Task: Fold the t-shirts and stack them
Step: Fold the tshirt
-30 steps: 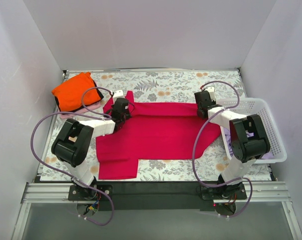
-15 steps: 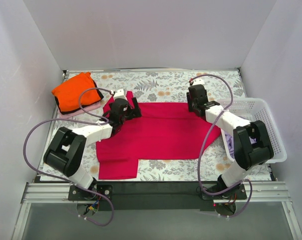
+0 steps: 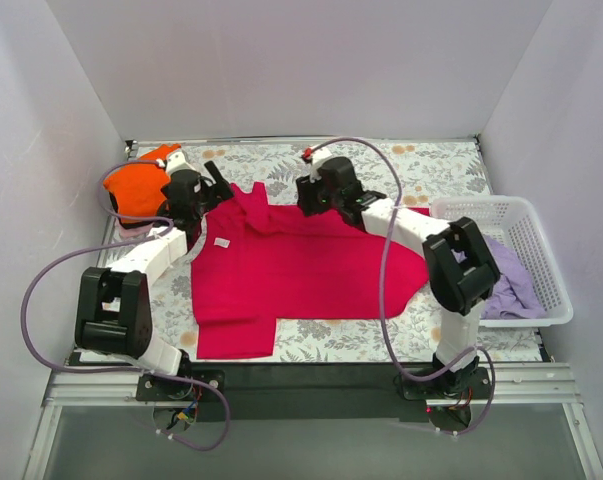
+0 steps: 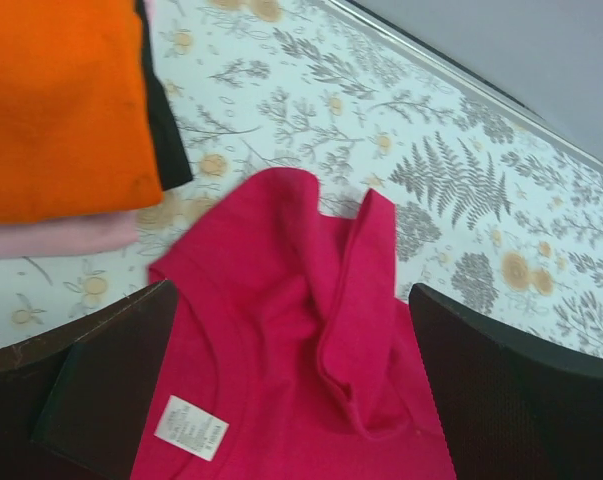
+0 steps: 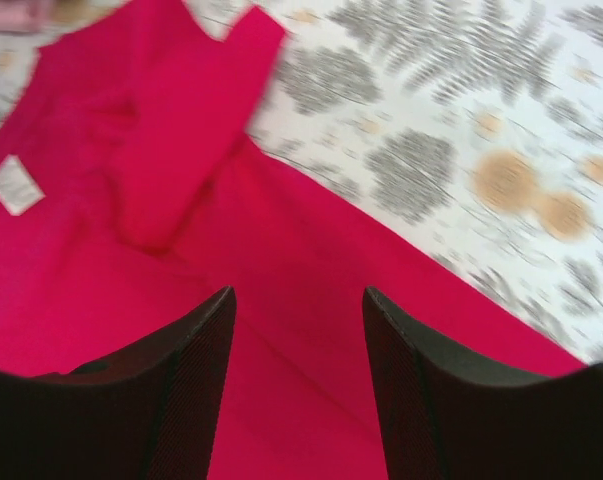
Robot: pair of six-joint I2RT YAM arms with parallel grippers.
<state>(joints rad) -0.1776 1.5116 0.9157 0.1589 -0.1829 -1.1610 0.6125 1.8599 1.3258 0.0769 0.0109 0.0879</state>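
Note:
A crimson t-shirt lies spread across the middle of the table, its collar end bunched at the far left with a white label showing. My left gripper hovers over that collar, open wide, with nothing between its fingers. Over the shirt's far edge, my right gripper is open too, above flat crimson cloth. A folded orange t-shirt lies on a pale pink one at the far left. A lavender t-shirt sits in the basket.
A white lattice basket stands at the right edge of the table. Grey walls close in the floral table top on three sides. A black edge shows between the orange and pink shirts.
Both grippers have opened and let go of the crimson shirt. The right arm swung left along the shirt's far edge, and the left arm moved towards the far left. The collar end now lies bunched.

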